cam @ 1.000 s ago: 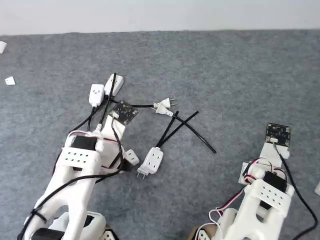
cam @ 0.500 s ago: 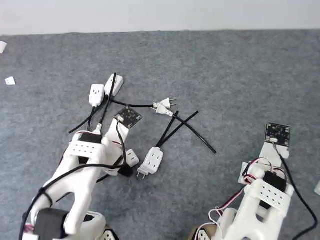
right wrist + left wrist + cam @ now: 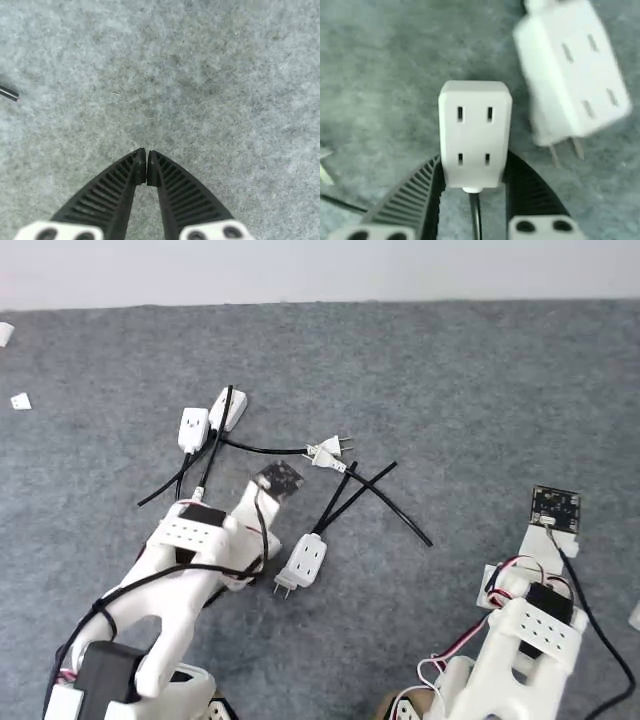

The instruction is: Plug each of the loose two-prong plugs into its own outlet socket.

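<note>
My left gripper (image 3: 474,162) is shut on a small white outlet block (image 3: 475,132), whose two pairs of slots face the camera and whose black cord runs back between the fingers. Close beside it lies a larger white outlet block with two prongs (image 3: 572,70), also seen on the carpet (image 3: 303,562) just right of the left arm (image 3: 205,540). A loose two-prong plug (image 3: 328,453) on a black cord lies farther back. At the back left lie another outlet block (image 3: 192,428) and a white plug (image 3: 228,408). My right gripper (image 3: 146,167) is shut on nothing, over bare carpet.
Black cords (image 3: 375,495) cross on the grey carpet between the two arms. The right arm (image 3: 535,625) stands at the front right. Two small white bits (image 3: 20,401) lie at the far left edge. A pale wall borders the carpet at the back.
The left arm has come down and now covers the small outlet block. The right arm has not moved.
</note>
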Tool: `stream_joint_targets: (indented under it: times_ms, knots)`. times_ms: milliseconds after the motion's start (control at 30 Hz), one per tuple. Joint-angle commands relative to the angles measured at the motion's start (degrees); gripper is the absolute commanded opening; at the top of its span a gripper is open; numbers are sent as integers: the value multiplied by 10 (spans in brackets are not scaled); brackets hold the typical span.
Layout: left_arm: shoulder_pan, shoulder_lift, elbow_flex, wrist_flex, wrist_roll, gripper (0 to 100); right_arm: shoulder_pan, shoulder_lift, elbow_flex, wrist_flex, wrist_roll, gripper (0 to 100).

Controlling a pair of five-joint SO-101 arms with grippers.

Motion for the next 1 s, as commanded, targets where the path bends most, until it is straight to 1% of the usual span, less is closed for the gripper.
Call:
stream_joint_targets:
  times_ms: [0, 67, 133, 200, 367, 467, 533, 633, 800, 867, 967]
  knots:
    - [-2, 0, -46, -8, 118, 14, -5, -8, -4, -12, 5, 9]
    - [-4, 0, -57, -8, 211, 14, -5, -8, -4, -12, 5, 9]
    - [-4, 0, -66, -4, 281, 13, -6, -8, -4, -13, 5, 9]
    - [-4, 0, -83, 19, 337, 13, -6, -8, -4, -13, 5, 9]
    - [2, 4, -135, 116, 467, 13, -6, -8, -4, -13, 5, 9]
    - [2, 5, -135, 133, 527, 13, -6, -8, -4, -13, 5, 9]
    - [1, 5, -125, 127, 534, 13, -6, -8, -4, -13, 5, 9]
    - [2, 5, -106, 94, 525, 13, -6, -8, -4, -13, 5, 9]
    - [2, 5, -60, 19, 441, 18, -6, -8, -4, -12, 5, 9]
    - [2, 5, -49, 14, 440, 55, -6, -8, -4, -12, 5, 9]
    - [2, 5, -45, 16, 440, 162, -6, -8, -4, -12, 5, 9]
